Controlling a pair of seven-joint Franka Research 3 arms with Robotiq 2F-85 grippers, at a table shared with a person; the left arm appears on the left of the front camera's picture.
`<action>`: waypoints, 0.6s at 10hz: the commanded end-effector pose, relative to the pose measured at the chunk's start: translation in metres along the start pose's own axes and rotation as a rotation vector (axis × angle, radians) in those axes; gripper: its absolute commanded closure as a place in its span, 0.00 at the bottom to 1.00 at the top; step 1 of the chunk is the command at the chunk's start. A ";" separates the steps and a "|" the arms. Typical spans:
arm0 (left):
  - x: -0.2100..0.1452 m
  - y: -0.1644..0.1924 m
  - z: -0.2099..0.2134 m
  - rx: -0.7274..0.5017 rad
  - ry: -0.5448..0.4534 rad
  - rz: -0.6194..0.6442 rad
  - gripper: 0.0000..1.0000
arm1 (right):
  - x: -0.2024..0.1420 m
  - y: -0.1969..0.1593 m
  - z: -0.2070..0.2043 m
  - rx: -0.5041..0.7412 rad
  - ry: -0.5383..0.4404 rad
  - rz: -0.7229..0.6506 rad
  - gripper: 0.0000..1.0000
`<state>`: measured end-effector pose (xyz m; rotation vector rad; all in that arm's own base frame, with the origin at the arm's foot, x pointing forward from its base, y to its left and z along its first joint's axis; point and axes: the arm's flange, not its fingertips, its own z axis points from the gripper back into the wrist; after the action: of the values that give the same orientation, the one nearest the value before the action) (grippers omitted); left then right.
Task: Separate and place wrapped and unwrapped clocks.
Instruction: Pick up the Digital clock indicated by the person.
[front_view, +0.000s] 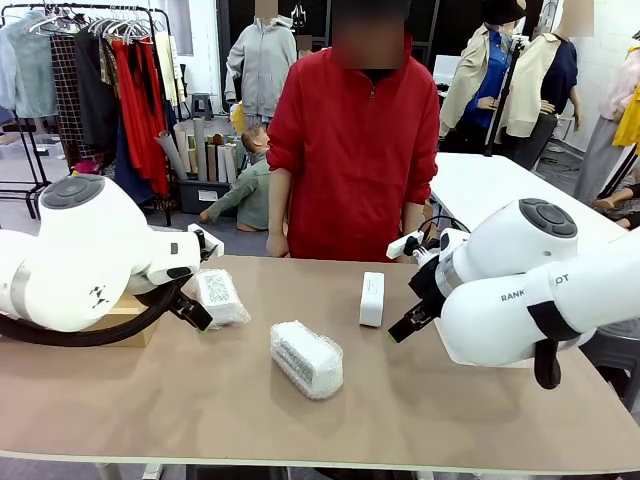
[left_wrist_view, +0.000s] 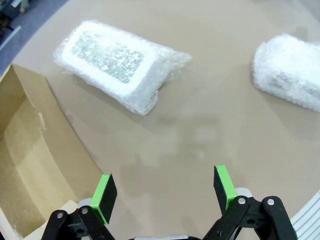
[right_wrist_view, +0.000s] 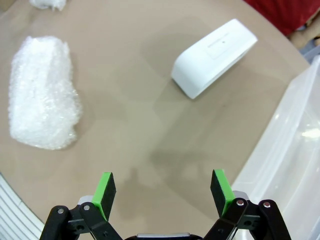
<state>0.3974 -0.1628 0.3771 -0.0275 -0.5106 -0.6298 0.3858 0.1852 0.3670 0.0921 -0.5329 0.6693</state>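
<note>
Lying on table (front_view: 200, 420): wrapped clock (front_view: 219, 296) near box (left_wrist_view: 30, 165), second wrapped clock (front_view: 306, 358) mid-table, bare clock (front_view: 371, 298) beyond it. Left gripper (left_wrist_view: 165, 187) and right gripper (right_wrist_view: 162, 187): fingers spread wide, empty.

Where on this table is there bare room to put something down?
Bare: the near strip in front of the middle wrapped clock, and the area in front of the bare clock. Crowded: left, around the box and other wrapped clock.
</note>
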 end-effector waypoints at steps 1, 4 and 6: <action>0.007 0.001 0.018 -0.056 -0.002 -0.033 0.00 | 0.002 -0.013 0.009 0.076 0.011 0.020 0.00; 0.017 0.013 0.044 -0.330 -0.058 -0.173 0.00 | 0.020 -0.014 0.028 0.203 0.074 0.072 0.00; 0.025 0.025 0.068 -0.356 -0.092 -0.224 0.00 | 0.037 -0.015 0.054 0.279 0.085 0.139 0.00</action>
<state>0.3869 -0.1660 0.4477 -0.3270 -0.5075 -0.9142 0.3863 0.1906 0.4220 0.2524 -0.3806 0.8257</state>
